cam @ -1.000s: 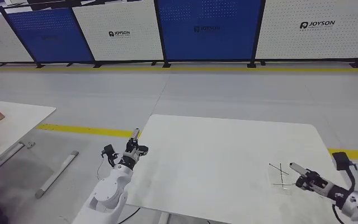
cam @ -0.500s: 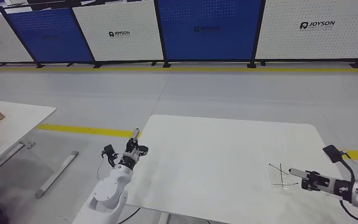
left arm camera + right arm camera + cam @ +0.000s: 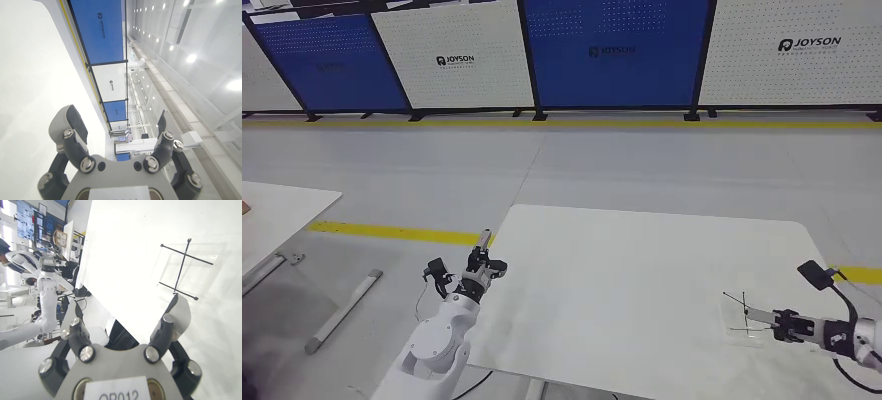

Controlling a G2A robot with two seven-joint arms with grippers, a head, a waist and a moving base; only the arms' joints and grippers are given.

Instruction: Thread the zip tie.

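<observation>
Hovering at the worktop's (image 3: 642, 260) 9 o'clock edge, the left fingers (image 3: 77, 121) stand wide apart and hold nothing. Over toward 4 o'clock, three thin black zip ties (image 3: 181, 266) lie crossed on a clear sheet (image 3: 211, 275): two run roughly parallel and the third is laid across both. The right fingers (image 3: 179, 309) are also spread and grip nothing. One fingertip sits just beside the crossing tie's tail end; whether it touches cannot be told.
</observation>
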